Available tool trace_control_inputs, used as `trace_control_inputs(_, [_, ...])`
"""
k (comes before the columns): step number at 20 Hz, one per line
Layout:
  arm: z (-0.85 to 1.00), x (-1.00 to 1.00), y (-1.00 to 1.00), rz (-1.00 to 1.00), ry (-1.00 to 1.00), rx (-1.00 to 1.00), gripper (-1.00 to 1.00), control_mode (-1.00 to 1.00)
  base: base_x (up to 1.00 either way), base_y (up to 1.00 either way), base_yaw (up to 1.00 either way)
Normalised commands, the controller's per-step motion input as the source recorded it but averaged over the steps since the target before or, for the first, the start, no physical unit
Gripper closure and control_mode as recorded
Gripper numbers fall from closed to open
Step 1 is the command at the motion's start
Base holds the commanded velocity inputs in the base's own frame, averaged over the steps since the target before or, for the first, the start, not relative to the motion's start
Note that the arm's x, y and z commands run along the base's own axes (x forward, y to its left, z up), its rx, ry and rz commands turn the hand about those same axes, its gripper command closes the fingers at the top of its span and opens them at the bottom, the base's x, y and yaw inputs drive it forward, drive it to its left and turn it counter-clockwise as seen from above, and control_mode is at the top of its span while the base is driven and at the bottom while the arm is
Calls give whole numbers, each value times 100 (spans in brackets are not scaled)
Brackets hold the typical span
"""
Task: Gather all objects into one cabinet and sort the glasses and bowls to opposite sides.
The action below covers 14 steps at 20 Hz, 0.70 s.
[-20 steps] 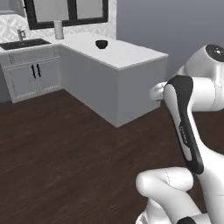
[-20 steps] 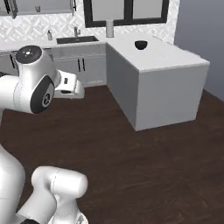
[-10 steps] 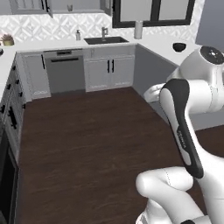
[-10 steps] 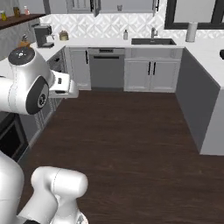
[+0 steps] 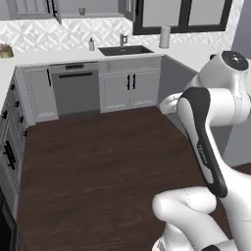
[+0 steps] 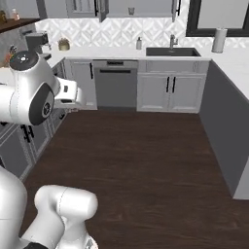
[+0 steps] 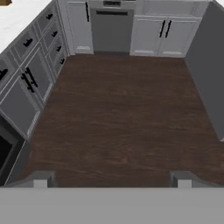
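Observation:
My gripper (image 7: 111, 181) is open. Its two fingertips (image 7: 41, 179) stand far apart over bare dark wood floor with nothing between them. The hand hangs in mid-air, in front of the arm in the left base view (image 5: 169, 104) and in the right base view (image 6: 73, 95). One end of the dark brown shelf board (image 6: 19, 22) shows high at the far left, with small items on it too small to identify. A sliver of something orange-brown (image 7: 4, 2) sits on the white counter. The mugs, the cup and the wooden bowl are out of view.
Grey cabinets and a dishwasher (image 6: 115, 85) line the far wall under a white counter with a sink (image 6: 172, 51), a soap dispenser (image 6: 139, 43) and a paper towel roll (image 6: 220, 40). Drawers (image 7: 33, 76) run along the left. The island's grey side (image 6: 226, 131) stands on the right. The floor (image 5: 98, 162) lies between.
The whole picture has swung: the base has turned left, from the island with a dark bowl to the sink wall and left cabinets. The arm holds the same pose.

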Motion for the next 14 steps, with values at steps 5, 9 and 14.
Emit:
trace_control_inputs(5, [0,0,0,0,0,0,-100,100,100,0,2])
trace_control_inputs(9, [0,0,0,0,0,0,-100,100,100,0,4])
trace_control_inputs(14, [0,0,0,0,0,0,-100,100,100,0,3])
